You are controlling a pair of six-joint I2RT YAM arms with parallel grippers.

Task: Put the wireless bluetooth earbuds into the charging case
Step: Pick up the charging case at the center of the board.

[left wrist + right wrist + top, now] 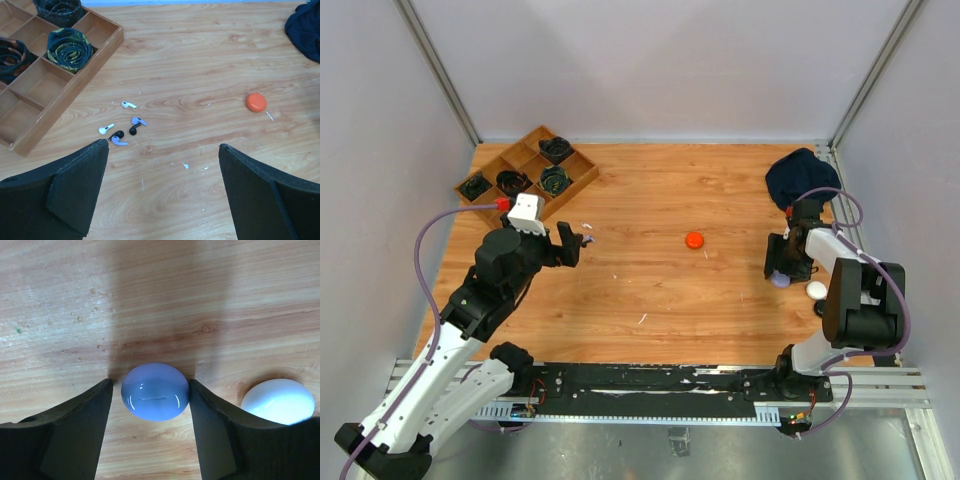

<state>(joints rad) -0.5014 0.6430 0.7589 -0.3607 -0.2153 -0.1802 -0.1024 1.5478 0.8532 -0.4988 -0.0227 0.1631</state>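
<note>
Earbuds [139,121] lie ahead of left pincer [162,145], wide; right pincer [150,382], part-open, straddles lavender case [155,392].

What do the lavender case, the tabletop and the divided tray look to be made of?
Lavender case: likely moulded plastic with a gloss finish. It is a smooth dome with sharp light reflections.
Tabletop: wood or wood-look laminate, matte. Grain lines and knots show, but I can't tell which it is.
Divided tray: looks like thin bare wood, with flat brown unpainted walls and a dull finish.
</note>
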